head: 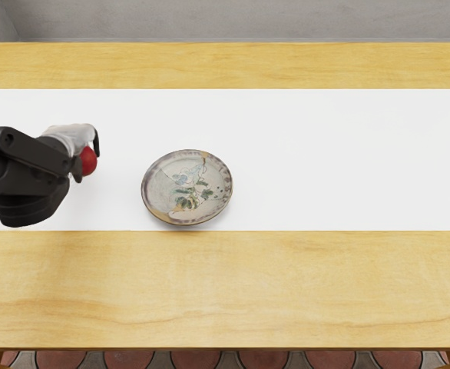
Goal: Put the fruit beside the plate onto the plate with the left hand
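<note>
Just 1 fruit (90,161) in left hand (70,146), 1 plate (186,187)

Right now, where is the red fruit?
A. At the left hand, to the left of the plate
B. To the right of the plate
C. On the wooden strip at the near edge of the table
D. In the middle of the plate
A: the red fruit shows in the grasp of the left hand, left of the plate and apart from it; no fruit lies on the plate.
</note>
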Robot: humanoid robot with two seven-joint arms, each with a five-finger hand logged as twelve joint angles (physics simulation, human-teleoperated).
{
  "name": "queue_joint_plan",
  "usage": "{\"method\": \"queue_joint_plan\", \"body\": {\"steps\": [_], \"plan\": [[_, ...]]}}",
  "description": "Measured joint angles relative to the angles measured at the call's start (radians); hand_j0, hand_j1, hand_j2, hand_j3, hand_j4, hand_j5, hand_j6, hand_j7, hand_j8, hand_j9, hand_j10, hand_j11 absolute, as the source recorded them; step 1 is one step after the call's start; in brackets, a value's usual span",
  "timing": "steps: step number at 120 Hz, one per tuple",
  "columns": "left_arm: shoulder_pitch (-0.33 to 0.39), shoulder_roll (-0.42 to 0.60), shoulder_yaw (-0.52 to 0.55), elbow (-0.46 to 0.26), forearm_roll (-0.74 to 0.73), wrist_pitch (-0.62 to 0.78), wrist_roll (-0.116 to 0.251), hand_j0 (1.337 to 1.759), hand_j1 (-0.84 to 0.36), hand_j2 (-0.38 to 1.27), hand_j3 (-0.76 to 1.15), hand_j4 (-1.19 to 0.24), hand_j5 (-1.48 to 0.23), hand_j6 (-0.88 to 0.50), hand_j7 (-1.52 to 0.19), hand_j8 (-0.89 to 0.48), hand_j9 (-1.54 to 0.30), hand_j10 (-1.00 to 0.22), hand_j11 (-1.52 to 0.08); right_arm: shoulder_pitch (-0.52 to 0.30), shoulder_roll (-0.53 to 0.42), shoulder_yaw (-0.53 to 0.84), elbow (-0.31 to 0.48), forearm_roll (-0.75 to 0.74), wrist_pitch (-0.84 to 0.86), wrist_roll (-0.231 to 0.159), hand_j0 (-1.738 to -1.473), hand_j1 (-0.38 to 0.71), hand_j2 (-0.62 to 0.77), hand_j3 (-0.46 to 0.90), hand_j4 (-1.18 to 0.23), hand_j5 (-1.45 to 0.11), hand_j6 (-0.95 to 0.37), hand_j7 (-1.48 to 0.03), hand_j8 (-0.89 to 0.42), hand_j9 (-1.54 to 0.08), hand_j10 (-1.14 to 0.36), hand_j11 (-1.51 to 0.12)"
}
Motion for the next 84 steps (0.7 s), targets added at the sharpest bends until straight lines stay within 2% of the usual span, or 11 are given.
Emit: {"method": "queue_joint_plan", "body": {"steps": [8,10,17,26,40,52,58,84], "plan": [[-0.009,0.001,-0.023,0.0,0.0,-0.001,0.0,1.643,-0.4,0.43,0.0,-0.35,-1.24,-0.17,-1.2,-0.25,-1.21,-0.57,-1.2,0.0,0.0,0.0,0.0,0.0,0.0,0.0,-1.658,-0.32,-0.01,0.0,-0.03,-0.03,-0.03,-0.03,-0.03,-0.03,-0.03,-0.03],[-0.011,0.001,-0.029,0.001,0.001,0.0,0.0,1.643,-0.38,0.44,0.0,-0.39,-1.24,-0.2,-1.2,-0.26,-1.21,-0.59,-1.2,0.0,0.0,0.0,0.0,0.0,0.0,0.0,-1.658,-0.32,-0.01,0.0,-0.03,-0.03,-0.03,-0.03,-0.03,-0.03,-0.03,-0.03],[-0.017,0.001,-0.056,0.0,0.0,-0.007,0.0,1.643,-0.39,0.47,0.0,-0.38,-1.25,-0.18,-1.19,-0.29,-1.21,-0.63,-1.2,0.0,0.0,0.0,0.0,0.0,0.0,0.0,-1.658,-0.32,-0.01,0.0,-0.03,-0.03,-0.03,-0.03,-0.03,-0.03,-0.03,-0.03],[-0.022,0.002,-0.093,-0.001,0.001,-0.025,0.0,1.644,-0.38,0.51,0.0,-0.42,-1.25,-0.21,-1.2,-0.3,-1.2,-0.7,-1.2,0.0,0.0,0.0,0.0,0.0,0.0,0.0,-1.658,-0.32,-0.01,0.0,-0.03,-0.03,-0.03,-0.03,-0.03,-0.03,-0.03,-0.03],[-0.032,0.001,-0.146,-0.004,0.0,-0.056,0.001,1.645,-0.33,0.43,0.0,-0.43,-1.26,-0.24,-1.21,-0.33,-1.19,-0.76,-1.19,0.0,0.0,0.0,0.0,0.0,0.0,0.0,-1.658,-0.32,-0.01,0.0,-0.03,-0.03,-0.03,-0.03,-0.03,-0.03,-0.03,-0.03],[-0.036,-0.005,-0.183,-0.007,-0.003,-0.087,0.001,1.646,-0.42,0.6,0.0,-0.38,-1.28,-0.2,-1.23,-0.3,-1.19,-0.79,-1.19,0.0,0.0,0.0,0.0,0.0,0.0,0.0,-1.658,-0.32,-0.01,0.0,-0.03,-0.03,-0.03,-0.03,-0.03,-0.03,-0.03,-0.03],[-0.04,-0.006,-0.198,-0.009,-0.004,-0.097,0.0,1.647,-0.4,0.55,0.0,-0.36,-1.27,-0.21,-1.22,-0.32,-1.18,-0.81,-1.19,0.0,0.0,0.0,0.0,0.0,0.0,0.0,-1.658,-0.32,-0.01,0.0,-0.03,-0.03,-0.03,-0.03,-0.03,-0.03,-0.03,-0.03],[-0.046,-0.024,-0.248,-0.019,-0.017,-0.135,-0.001,1.65,-0.28,0.43,0.0,-0.46,-1.3,-0.29,-1.26,-0.38,-1.17,-0.84,-1.18,0.0,0.0,0.0,0.0,0.0,0.0,0.0,-1.658,-0.32,-0.01,0.0,-0.03,-0.03,-0.03,-0.03,-0.03,-0.03,-0.03,-0.03]]}}
